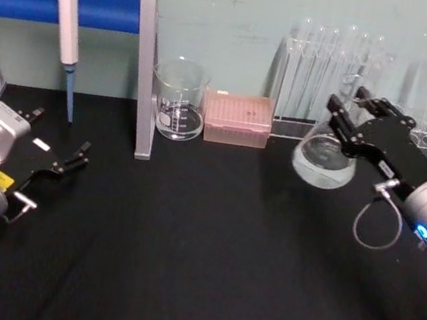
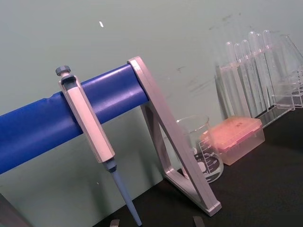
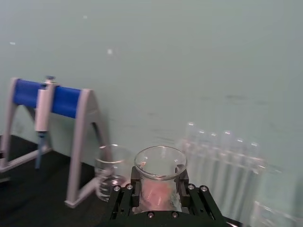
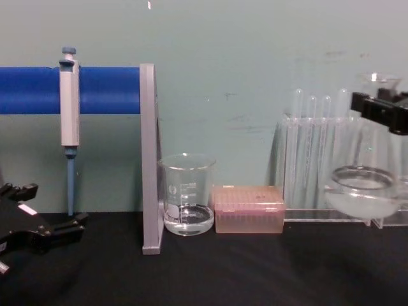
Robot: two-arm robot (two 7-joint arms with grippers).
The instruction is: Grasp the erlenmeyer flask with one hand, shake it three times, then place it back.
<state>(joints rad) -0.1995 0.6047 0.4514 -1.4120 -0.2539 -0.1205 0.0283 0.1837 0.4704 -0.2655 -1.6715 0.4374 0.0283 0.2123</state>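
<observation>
Black table [image 1: 193, 287] | right gripper [image 1: 344, 116] clamped on flask [image 1: 323, 163] neck, seemingly airborne | shake short, upright, clear of rack [image 1: 316, 79] | left gripper [image 1: 76, 156] parked, jaws apart

Front and centre of the black table [image 1: 204, 272] is bare, leaving a wide lane between the arms. The back edge is crowded: stand leg [image 1: 144, 76] with hanging pipette [image 1: 68, 31], beaker [image 1: 179, 99] just beside the leg, pink tip box [image 1: 238, 119], then test tube rack [image 1: 325, 72]. The right gripper [image 1: 342, 117] and erlenmeyer flask [image 1: 324, 160] block the front of the rack; the left gripper [image 1: 58, 137] sits near the pipette tip.
</observation>
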